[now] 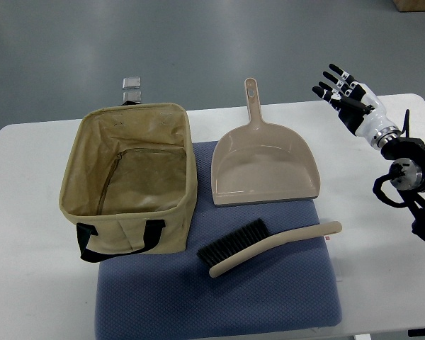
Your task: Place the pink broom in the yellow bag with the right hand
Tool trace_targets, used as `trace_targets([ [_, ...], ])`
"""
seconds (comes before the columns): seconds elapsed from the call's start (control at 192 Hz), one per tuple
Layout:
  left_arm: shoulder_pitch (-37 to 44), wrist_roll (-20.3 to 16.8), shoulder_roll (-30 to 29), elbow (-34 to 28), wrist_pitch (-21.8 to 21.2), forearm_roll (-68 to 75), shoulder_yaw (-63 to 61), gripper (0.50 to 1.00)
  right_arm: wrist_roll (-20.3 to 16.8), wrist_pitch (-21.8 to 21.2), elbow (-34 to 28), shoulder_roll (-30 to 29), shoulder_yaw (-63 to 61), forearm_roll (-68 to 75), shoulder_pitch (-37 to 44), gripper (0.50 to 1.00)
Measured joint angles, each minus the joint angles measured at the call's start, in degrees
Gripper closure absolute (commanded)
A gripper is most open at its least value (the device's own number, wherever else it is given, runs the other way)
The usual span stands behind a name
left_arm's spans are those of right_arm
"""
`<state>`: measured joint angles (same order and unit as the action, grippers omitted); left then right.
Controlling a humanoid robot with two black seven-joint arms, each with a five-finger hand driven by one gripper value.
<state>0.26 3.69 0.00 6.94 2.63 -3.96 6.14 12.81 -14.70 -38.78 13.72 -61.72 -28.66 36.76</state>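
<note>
The broom (pixel 269 246), a pale pinkish-beige hand brush with black bristles, lies flat on the blue mat (pixel 219 297), its handle pointing right. Left of it stands the yellow-tan fabric bag (pixel 131 180), open at the top, with black handles and nothing visible inside. My right hand (pixel 342 91) hovers at the upper right above the table's far edge. Its fingers are spread and hold nothing, well away from the broom. No left arm shows.
A matching beige dustpan (pixel 264 166) lies behind the broom, handle pointing away from me. The white table (pixel 28 283) carries the mat. Two small clear objects (pixel 132 88) sit on the grey floor beyond the bag.
</note>
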Motion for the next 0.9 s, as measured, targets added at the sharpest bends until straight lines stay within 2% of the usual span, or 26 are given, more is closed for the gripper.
trace_targets([
  [0.682, 0.0, 0.0, 0.0, 0.0, 0.0, 0.0, 0.0, 0.5, 0.2, -5.7, -0.8, 1.8, 3.2, -0.7, 0.5, 0.57],
  [0.9, 0.0, 0.0, 0.0, 0.0, 0.0, 0.0, 0.0, 0.5, 4.8, -6.7, -5.3, 6.4, 11.6, -0.8, 1.6, 0.572],
])
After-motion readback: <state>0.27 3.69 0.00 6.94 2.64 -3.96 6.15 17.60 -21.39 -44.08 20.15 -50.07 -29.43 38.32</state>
